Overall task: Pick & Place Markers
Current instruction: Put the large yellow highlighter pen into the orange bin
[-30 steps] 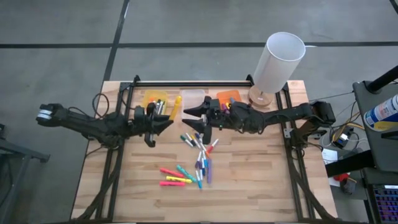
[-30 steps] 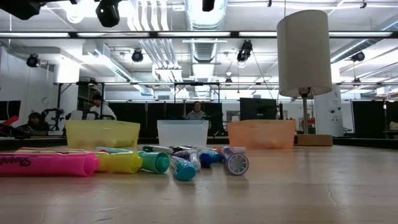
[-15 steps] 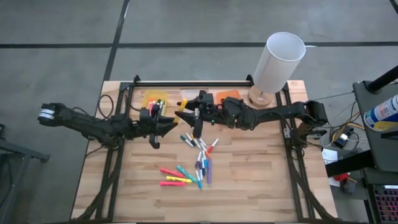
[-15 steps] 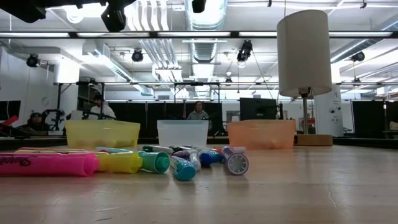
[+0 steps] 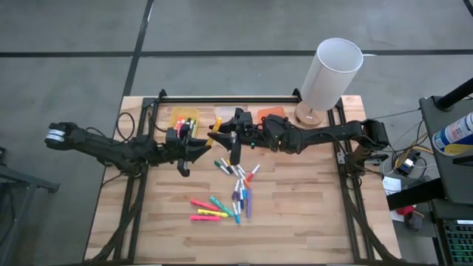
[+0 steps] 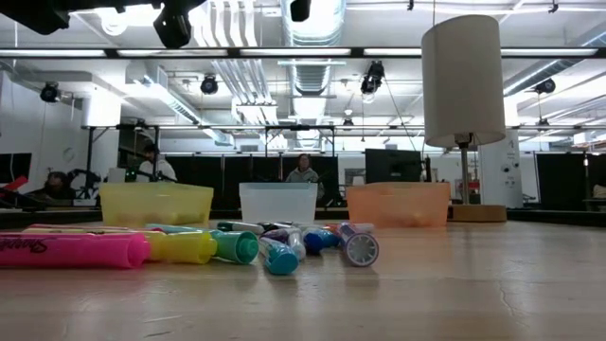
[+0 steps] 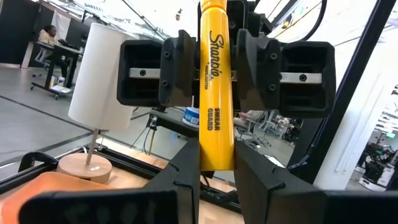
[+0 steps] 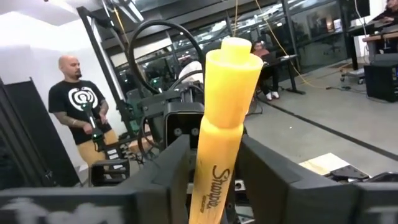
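Note:
A yellow highlighter (image 5: 216,124) is lifted above the table between my two arms, its cap end (image 8: 230,65) pointing toward the far edge. My left gripper (image 5: 198,145) (image 7: 216,167) reaches in from the table's left and is shut on it. My right gripper (image 5: 224,134) (image 8: 214,158) faces it from the right, open, with its fingers (image 7: 180,68) close on either side of the barrel. The other markers (image 5: 236,179) (image 6: 189,248) lie scattered on the wooden table, and a few sit in the yellow bin (image 5: 185,118). My left gripper pinches the yellow highlighter's barrel at its uncapped end (image 7: 216,155) between its two fingers. The fingers come level from the table's left and lie across the pen. The highlighter is lifted clear and sticks out toward the far edge.
Yellow, clear (image 5: 228,112) and orange (image 5: 271,113) bins stand in a row along the far side, right behind the grippers. A white-shaded lamp (image 5: 330,74) stands at the far right corner. Bare wood lies near and to the right (image 5: 303,199). People show in the room beyond.
My right gripper has moved toward the table's left, up to the highlighter held by my left gripper, and its fingers now stand around the barrel. It has kept still for the last half second. The highlighter stays lifted in the left gripper.

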Controlling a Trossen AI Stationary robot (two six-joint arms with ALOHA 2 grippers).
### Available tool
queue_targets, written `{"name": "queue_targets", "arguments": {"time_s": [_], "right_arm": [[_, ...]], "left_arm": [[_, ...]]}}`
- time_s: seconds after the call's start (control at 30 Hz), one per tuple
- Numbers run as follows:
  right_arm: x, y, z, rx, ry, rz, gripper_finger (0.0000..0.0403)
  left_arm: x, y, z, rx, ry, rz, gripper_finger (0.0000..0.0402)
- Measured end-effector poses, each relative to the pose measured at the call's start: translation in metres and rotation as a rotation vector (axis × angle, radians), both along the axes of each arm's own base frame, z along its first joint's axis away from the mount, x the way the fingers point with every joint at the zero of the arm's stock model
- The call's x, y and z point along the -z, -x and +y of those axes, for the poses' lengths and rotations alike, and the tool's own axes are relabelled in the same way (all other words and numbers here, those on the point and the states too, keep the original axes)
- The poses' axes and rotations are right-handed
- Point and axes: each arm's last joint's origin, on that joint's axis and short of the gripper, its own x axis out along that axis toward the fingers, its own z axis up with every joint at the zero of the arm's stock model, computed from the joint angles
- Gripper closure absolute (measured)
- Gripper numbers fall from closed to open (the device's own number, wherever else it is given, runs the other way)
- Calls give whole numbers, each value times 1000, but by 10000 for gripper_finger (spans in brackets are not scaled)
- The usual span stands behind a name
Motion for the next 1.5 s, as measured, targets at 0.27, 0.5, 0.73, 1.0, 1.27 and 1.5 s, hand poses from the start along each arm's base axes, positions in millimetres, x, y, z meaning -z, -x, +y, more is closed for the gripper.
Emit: {"name": "queue_targets", "arguments": {"time_s": [0.27, 0.5, 0.73, 1.0, 1.27, 1.5], "right_arm": [[0, 0, 0, -24, 17, 2, 346], [-2, 2, -1, -20, 22, 7, 337], [-3, 7, -8, 10, 25, 70, 338], [-7, 28, -24, 83, 1, 252, 338], [0, 63, -48, 254, -96, 555, 338], [19, 84, -82, 442, -169, 779, 338]], "left_arm": [[1, 0, 0, 4, -10, 16, 334], [1, 0, 0, -2, 21, 13, 316], [5, -1, 1, -22, 30, 48, 231], [16, -2, -2, 54, 62, 153, 210], [25, -2, -6, 90, 64, 218, 209], [25, -2, -9, 109, 65, 219, 209]]}}
